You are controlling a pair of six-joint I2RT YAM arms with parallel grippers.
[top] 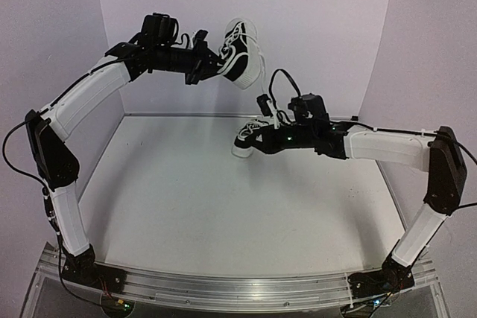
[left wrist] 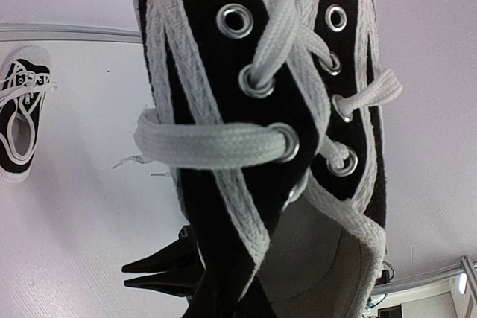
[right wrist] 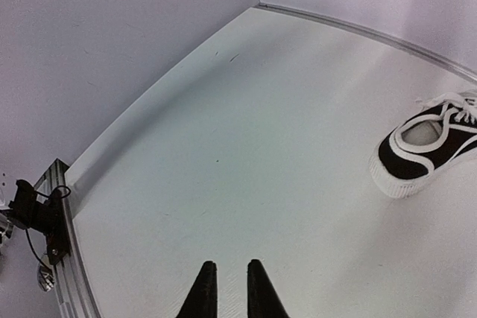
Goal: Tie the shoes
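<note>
One of the shoes (top: 242, 53), black with a white sole and white laces, hangs high in the air at the back, and my left gripper (top: 218, 65) is shut on it. That shoe (left wrist: 223, 72) fills the left wrist view, laces and eyelets up close, and hides the left fingers. The other shoe (top: 243, 139) lies on the table, also seen as the small shoe (left wrist: 21, 124) at far left and the shoe (right wrist: 421, 150) to the right of my right gripper (right wrist: 231, 267). The right gripper (top: 261, 141) hovers beside it, jaws a narrow gap apart, holding nothing.
The white table (top: 186, 206) is boxed in by lavender walls at the back and sides. An aluminium rail (top: 223, 288) runs along the near edge between the arm bases. The left arm's black base with cable (right wrist: 30, 210) sits at the table's corner.
</note>
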